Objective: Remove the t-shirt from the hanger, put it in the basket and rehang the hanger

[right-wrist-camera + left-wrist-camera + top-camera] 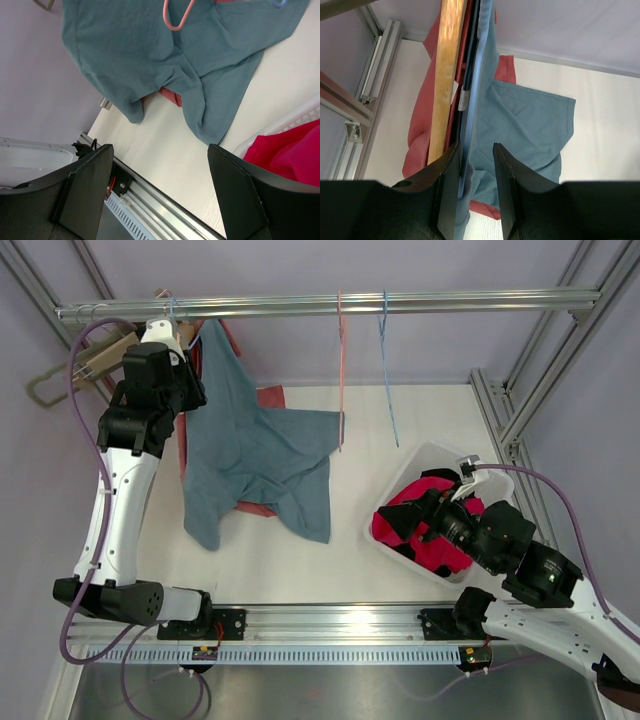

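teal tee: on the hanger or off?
On. The teal t-shirt hangs by its top at the rail, rest draped on the table; left wrist view shows a blue hanger in it.

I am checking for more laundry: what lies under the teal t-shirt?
A red garment peeks out at the edges of the teal t-shirt. Most of it is covered, so its shape cannot be told.

Left end effector point(476, 150) raised, narrowly parted; right end effector point(160, 148) spread wide.

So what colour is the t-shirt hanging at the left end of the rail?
The t-shirt is a plain teal blue with no pattern, and shows best in the top external view.
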{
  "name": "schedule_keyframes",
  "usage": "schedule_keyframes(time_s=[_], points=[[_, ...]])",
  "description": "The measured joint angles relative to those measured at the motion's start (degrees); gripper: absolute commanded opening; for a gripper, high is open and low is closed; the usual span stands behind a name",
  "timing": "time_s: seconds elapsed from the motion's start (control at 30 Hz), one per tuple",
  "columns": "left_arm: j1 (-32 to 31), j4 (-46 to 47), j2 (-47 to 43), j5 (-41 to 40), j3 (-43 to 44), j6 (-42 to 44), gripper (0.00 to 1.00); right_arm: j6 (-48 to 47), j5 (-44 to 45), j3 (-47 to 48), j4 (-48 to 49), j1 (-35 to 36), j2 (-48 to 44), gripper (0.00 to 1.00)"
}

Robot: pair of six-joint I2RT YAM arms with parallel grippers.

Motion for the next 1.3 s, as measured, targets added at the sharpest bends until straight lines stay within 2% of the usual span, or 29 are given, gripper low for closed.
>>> schedule_keyframes(time_s=[0.07, 0.2, 0.4, 0.6, 0.8, 1.1, 1.3], points=[[0.02, 0.83, 1.40, -0.02, 0.79, 0.00, 0.33, 0.00, -0.13, -0.11, 0.33, 0.00, 0.09, 0.84], [0.13, 1.14, 4.37, 0.00, 3.08, -0.24, 0.00, 0.00, -0.22, -0.11, 1.09, 0.00, 0.72, 0.84], [0.17, 0.92, 5.66, 1.66, 4.81, -0.87, 0.00, -0.26, -1.60, -0.11, 2.43, 0.00, 2.73, 0.84], [0.24, 2.54, 3.13, 6.47, 3.78, -1.49, 0.00, -1.64, -5.27, 0.07, 5.46, 0.39, 6.73, 0.87], [0.26, 9.51, -4.24, 14.21, 0.39, -2.54, 0.00, -3.63, -3.52, 1.84, 7.52, 7.06, 12.74, 0.90], [-0.44, 19.10, -16.46, 21.42, -15.82, -10.80, 0.00, -8.11, 2.95, 9.99, 11.65, 18.60, 25.22, 0.91], [-5.38, 23.96, -24.39, 21.22, -27.54, -18.29, 0.00, -9.42, 6.29, 17.16, 18.25, 23.34, 38.69, 0.94]])
